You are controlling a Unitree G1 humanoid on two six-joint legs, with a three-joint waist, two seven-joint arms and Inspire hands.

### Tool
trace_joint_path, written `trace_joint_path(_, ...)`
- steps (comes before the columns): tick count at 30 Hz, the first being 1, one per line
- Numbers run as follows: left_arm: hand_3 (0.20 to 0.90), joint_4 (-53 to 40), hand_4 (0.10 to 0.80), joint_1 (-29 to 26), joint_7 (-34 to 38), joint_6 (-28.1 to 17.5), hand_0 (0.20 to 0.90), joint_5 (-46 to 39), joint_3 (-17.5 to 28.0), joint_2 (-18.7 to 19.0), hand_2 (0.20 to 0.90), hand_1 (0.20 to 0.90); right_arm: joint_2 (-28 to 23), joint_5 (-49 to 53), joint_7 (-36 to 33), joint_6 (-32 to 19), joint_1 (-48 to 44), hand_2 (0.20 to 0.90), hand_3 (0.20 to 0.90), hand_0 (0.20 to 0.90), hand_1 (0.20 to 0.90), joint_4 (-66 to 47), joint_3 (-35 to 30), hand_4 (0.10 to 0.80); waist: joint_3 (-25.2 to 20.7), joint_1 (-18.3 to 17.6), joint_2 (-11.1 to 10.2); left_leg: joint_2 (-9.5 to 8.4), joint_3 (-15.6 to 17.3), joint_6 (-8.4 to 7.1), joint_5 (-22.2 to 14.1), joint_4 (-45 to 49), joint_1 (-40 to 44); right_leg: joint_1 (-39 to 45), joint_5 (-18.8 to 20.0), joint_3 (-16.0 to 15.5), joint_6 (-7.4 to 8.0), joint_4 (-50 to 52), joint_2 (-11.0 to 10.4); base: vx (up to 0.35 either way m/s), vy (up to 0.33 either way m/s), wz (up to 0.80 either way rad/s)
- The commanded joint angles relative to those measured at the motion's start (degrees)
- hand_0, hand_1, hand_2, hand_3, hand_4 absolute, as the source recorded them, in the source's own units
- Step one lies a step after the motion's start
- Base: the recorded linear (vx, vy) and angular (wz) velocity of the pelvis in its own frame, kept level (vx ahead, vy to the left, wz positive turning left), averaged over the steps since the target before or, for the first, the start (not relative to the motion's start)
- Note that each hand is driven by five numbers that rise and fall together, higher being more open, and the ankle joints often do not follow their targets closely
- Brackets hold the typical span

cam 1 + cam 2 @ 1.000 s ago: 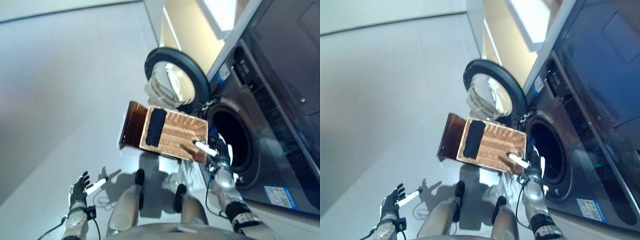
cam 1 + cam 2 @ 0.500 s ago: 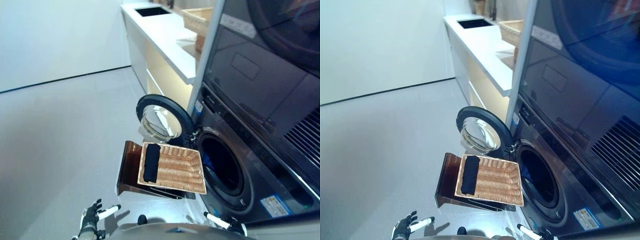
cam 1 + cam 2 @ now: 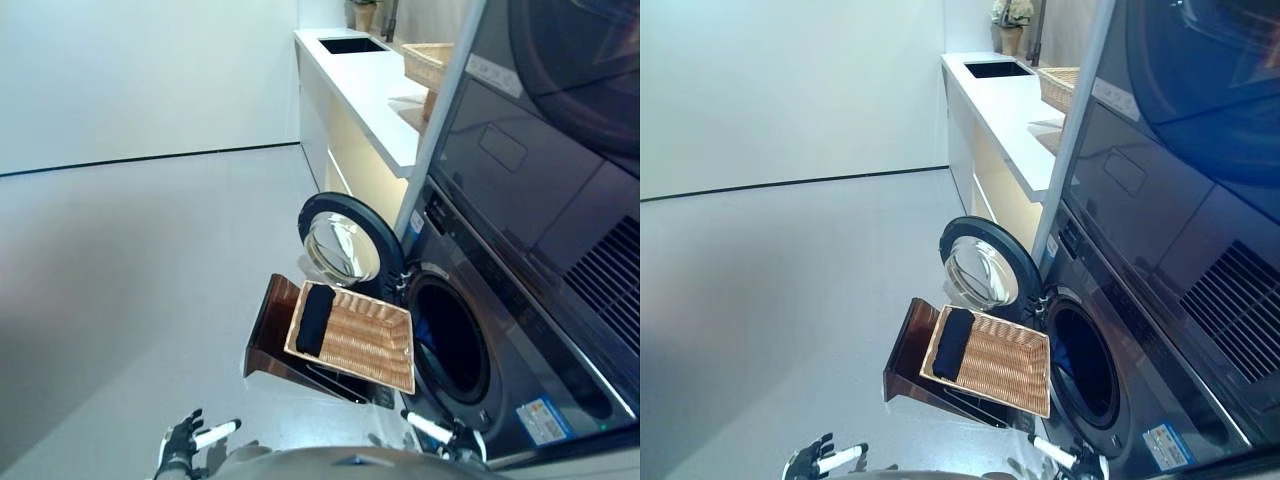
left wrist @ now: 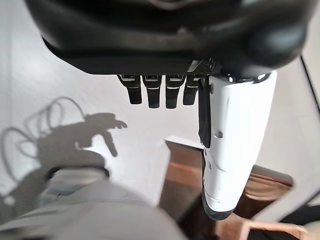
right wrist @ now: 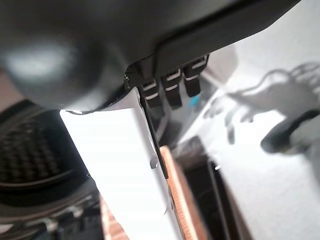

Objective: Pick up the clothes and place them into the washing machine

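Note:
A black garment (image 3: 313, 318) lies folded along the far-left side of a wicker basket (image 3: 365, 340), which rests on a brown stand (image 3: 272, 325) in front of the washing machine (image 3: 520, 330). The machine's round door (image 3: 345, 248) is swung open and the drum opening (image 3: 455, 345) is dark, with something blue at its near edge. My left hand (image 3: 180, 448) hangs low over the floor, fingers (image 4: 150, 95) straight, holding nothing. My right hand (image 3: 445, 436) is below the basket's near corner by the machine, fingers (image 5: 172, 85) straight and empty.
A white counter (image 3: 370, 85) with a sink (image 3: 352, 44) and a second wicker basket (image 3: 430, 62) runs along the wall beyond the machine. Another appliance is stacked above the washer. Grey floor (image 3: 130, 270) spreads out on the left.
The camera has swung upward, so the whole scene has shifted. Both hands now show at the bottom edge, and the right hand is farther from the basket's near corner than before.

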Motion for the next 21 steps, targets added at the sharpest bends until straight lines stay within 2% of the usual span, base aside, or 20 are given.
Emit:
trace_joint_path(1,0.900,-0.3,0.800,-2.6,1.6,-1.8,0.900,1.3,-1.2,0.6,0.900,0.900,-2.7,2.9,-0.9,-2.9,-0.5,0.900,0.900,0.900,0.900,-1.8,-1.9,0.800,-2.8,-0.8,3.0,5.57,2.8,-3.99,11.9,-20.9,1.7,4.4,2.7,2.8,4.16,-11.5,2.0,0.112,0.149,0.43)
trace_joint_path(3,0.900,-0.4,0.800,-3.0,2.0,-1.7,0.900,1.6,-2.3,0.0,0.900,0.900,-3.2,3.7,-1.2,-3.0,-0.9,0.900,0.900,0.900,0.900,-2.0,-2.6,0.800,-3.1,-1.2,3.9,5.32,3.1,-4.40,11.7,-21.3,1.3,4.9,2.4,2.1,4.66,-12.1,1.4,0.101,0.175,0.45)
trace_joint_path(5,0.900,-1.4,0.800,-3.2,2.4,-1.7,0.900,1.2,-2.5,-0.4,0.900,0.900,-3.1,3.7,-1.3,-3.1,-1.6,0.900,0.900,0.900,0.900,-3.2,-2.0,0.800,-3.4,-1.2,4.9,4.46,0.9,-4.30,11.3,-21.3,2.3,5.6,2.0,2.2,4.78,-11.9,1.0,0.188,0.216,0.28)
trace_joint_path(8,0.900,-2.2,0.800,-4.2,2.5,-1.8,0.900,1.3,-2.8,0.8,0.900,0.900,-2.4,4.5,-2.0,-3.2,-2.8,0.900,0.900,0.900,0.900,-4.3,-2.7,0.800,-3.1,-1.0,4.0,3.20,2.6,-3.43,10.0,-19.4,3.0,6.3,1.6,2.9,5.87,-9.5,-1.3,0.186,0.176,0.04)
trace_joint_path(9,0.900,-2.2,0.800,-4.3,2.5,-1.8,0.900,1.3,-2.8,0.9,0.900,0.900,-2.3,4.5,-2.0,-3.2,-2.8,0.900,0.900,0.900,0.900,-4.3,-2.7,0.800,-3.1,-0.9,3.9,3.14,2.7,-3.39,9.9,-19.2,3.0,6.2,1.6,3.0,5.91,-9.4,-1.4,0.187,0.208,0.09)
trace_joint_path(10,0.900,-2.9,0.800,-5.1,2.6,-1.9,0.900,1.5,-2.8,2.0,0.900,0.900,-2.3,5.5,-1.6,-3.3,-3.6,0.900,0.900,0.900,0.900,-3.5,-2.8,0.800,-2.6,-0.1,3.0,1.54,3.7,-1.75,7.5,-16.6,2.5,5.4,1.4,4.1,6.32,-4.7,-3.0,0.166,0.202,-0.05)
trace_joint_path(12,0.900,-3.5,0.800,-5.9,2.6,-1.8,0.900,0.9,-2.2,3.2,0.900,0.900,-1.7,5.5,-1.2,-3.3,-3.8,0.900,0.900,0.900,0.900,-6.3,-2.1,0.800,-2.1,0.4,2.6,-0.42,3.9,0.30,5.2,-14.5,2.4,2.5,2.1,5.7,6.38,2.5,-3.1,0.185,0.262,-0.08)
trace_joint_path(13,0.900,-3.9,0.800,-6.4,2.5,-1.8,0.900,1.4,-2.6,4.0,0.900,0.900,-1.6,6.4,-1.4,-3.6,-4.0,0.900,0.900,0.900,0.900,-6.9,-2.4,0.800,-0.9,0.0,2.9,-1.32,3.9,1.64,4.1,-13.7,3.1,-1.7,5.7,6.0,6.14,10.3,-2.8,0.097,0.179,-0.18)
trace_joint_path(14,0.900,-3.9,0.800,-6.4,2.5,-1.8,0.900,1.4,-2.6,4.0,0.900,0.900,-1.6,6.4,-1.4,-3.6,-4.0,0.900,0.900,0.900,0.900,-6.8,-2.4,0.800,-1.0,0.2,2.8,-1.34,4.1,1.65,4.0,-13.6,3.0,-2.1,5.5,6.2,6.16,10.7,-2.8,0.054,0.164,-0.30)
trace_joint_path(15,0.900,-4.3,0.800,-6.5,2.4,-1.8,0.900,1.6,-3.1,4.3,0.900,0.900,-1.7,6.3,-1.5,-3.7,-4.5,0.900,0.900,0.900,0.900,-7.3,-1.8,0.800,0.1,-0.1,3.1,-1.52,4.2,2.34,3.8,-13.2,3.4,-4.2,7.2,5.4,5.96,13.6,-2.3,0.020,0.126,-0.51)
trace_joint_path(16,0.900,-4.6,0.800,-6.7,2.4,-1.8,0.900,1.5,-3.3,4.8,0.900,0.900,-1.4,5.5,-1.7,-3.7,-4.5,0.900,0.900,0.900,0.900,-10.8,-0.7,0.800,0.9,-0.2,3.5,-1.55,4.4,2.77,3.7,-13.0,3.5,-6.0,7.1,4.2,5.63,15.7,-1.7,0.123,0.230,-0.55)
trace_joint_path(17,0.900,-5.2,0.800,-6.4,1.9,-1.8,0.900,1.4,-3.0,4.9,0.900,0.900,-1.6,5.8,-1.5,-3.8,-4.5,0.900,0.900,0.900,0.900,-10.5,-1.0,0.800,1.1,-0.2,3.8,-2.22,4.8,3.12,3.3,-13.2,4.4,-7.7,5.2,0.8,4.89,15.7,-0.7,0.196,0.191,-0.74)
trace_joint_path(18,0.900,-5.0,0.800,-6.2,1.7,-1.7,0.900,1.5,-2.9,4.8,0.900,0.900,-1.6,5.4,-1.5,-3.7,-4.5,0.900,0.900,0.900,0.900,-11.3,-0.5,0.800,0.7,-0.4,3.6,-2.80,4.9,2.89,3.1,-13.8,5.4,-8.2,3.4,-0.8,4.13,12.3,0.5,0.256,0.125,-0.84)
trace_joint_path(19,0.900,-5.1,0.800,-6.1,1.5,-1.7,0.900,1.5,-2.8,4.8,0.900,0.900,-1.7,5.1,-1.6,-3.6,-4.6,0.900,0.900,0.900,0.900,-11.4,-0.3,0.800,0.5,-0.4,3.3,-3.30,4.9,2.71,2.8,-14.4,6.4,-7.6,3.1,-2.1,3.94,9.1,0.7,0.159,0.020,-0.72)
trace_joint_path(20,0.900,-5.1,0.800,-6.1,1.5,-1.7,0.900,1.5,-2.8,4.8,0.900,0.900,-1.7,5.1,-1.6,-3.6,-4.5,0.900,0.900,0.900,0.900,-11.4,-0.3,0.800,0.5,-0.5,3.4,-3.24,4.8,2.69,2.8,-14.5,6.5,-7.4,3.1,-2.2,3.93,8.9,0.8,0.162,-0.035,-0.52)
trace_joint_path(21,0.900,-4.9,0.800,-5.9,1.4,-1.7,0.900,1.6,-2.8,4.7,0.900,0.900,-1.7,4.5,-1.4,-3.5,-4.7,0.900,0.900,0.900,0.900,-12.1,0.3,0.800,0.0,-0.6,2.8,-3.90,5.2,2.37,2.5,-15.4,7.5,-7.7,3.9,-3.7,3.61,3.1,0.9,0.169,-0.075,-0.25)
